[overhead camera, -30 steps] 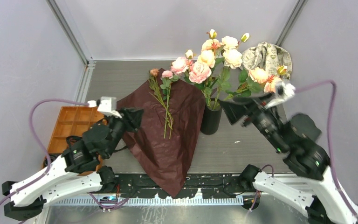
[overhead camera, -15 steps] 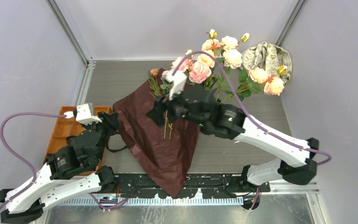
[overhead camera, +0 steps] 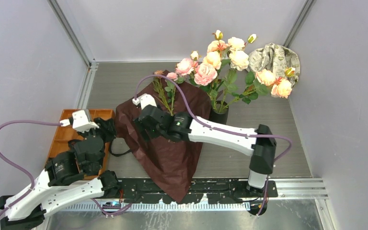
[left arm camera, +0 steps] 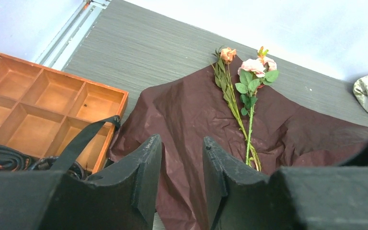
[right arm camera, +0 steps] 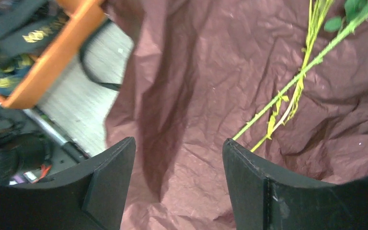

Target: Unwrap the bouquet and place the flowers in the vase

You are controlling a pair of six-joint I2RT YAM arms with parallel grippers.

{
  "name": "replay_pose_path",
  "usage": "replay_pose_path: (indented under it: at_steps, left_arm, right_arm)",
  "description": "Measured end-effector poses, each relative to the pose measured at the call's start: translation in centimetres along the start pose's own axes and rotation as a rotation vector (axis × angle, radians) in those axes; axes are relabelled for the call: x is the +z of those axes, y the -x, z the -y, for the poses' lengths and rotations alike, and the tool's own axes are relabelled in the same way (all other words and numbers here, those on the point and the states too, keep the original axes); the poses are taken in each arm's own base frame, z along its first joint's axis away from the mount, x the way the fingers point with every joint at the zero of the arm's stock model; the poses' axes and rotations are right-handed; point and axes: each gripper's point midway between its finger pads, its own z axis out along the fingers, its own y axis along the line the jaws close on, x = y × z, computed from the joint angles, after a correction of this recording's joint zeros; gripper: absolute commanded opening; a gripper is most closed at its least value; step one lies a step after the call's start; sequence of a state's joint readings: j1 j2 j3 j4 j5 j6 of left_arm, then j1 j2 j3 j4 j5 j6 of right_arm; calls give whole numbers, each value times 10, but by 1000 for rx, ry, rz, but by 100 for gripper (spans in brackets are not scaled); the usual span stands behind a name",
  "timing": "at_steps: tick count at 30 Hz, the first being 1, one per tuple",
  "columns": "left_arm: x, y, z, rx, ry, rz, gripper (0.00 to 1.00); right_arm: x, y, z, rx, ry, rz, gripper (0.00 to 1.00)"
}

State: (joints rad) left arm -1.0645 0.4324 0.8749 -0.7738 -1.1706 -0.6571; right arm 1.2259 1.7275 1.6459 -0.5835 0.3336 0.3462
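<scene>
Right gripper (right arm camera: pixel 177 158): jaws wide apart, empty, above the dark red wrapping paper (overhead camera: pixel 170 158) beside two loose roses (left arm camera: pixel 253 67). Left gripper (left arm camera: pixel 182 151): jaws narrowly apart, empty, near the orange tray (left arm camera: pixel 76 79). Remaining flowers (overhead camera: pixel 215 62) stand in the vase (overhead camera: pixel 219 117)

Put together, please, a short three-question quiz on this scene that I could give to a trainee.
1. True or false: most of the flowers already stand in the vase.
2. What lies directly beneath the right pincer? A) the orange tray B) the wrapping paper C) the patterned cloth
3. How many loose stems lie on that paper?

Key: 1 true; 2 B; 3 two.
</scene>
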Motion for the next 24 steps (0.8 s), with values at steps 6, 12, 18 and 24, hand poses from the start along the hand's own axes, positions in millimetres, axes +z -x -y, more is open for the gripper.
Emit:
replay_pose_path:
  at_steps: [6,12,18,24]
  left_arm:
    - [3,-6,7,25,8,-17,37]
    - [4,-9,11,38,2,-28,37]
    - [4,-10,12,40,-3,-32,37]
    - [4,-12,13,47,-8,-38,37]
  right_arm:
    - [65,-42,66,152,-153,-166,63]
    - [129,-70,158,316,-331,-285,58]
    - [173,-74,178,356,-382,-315,50]
    - [192,-66,185,378,-404,-289,47]
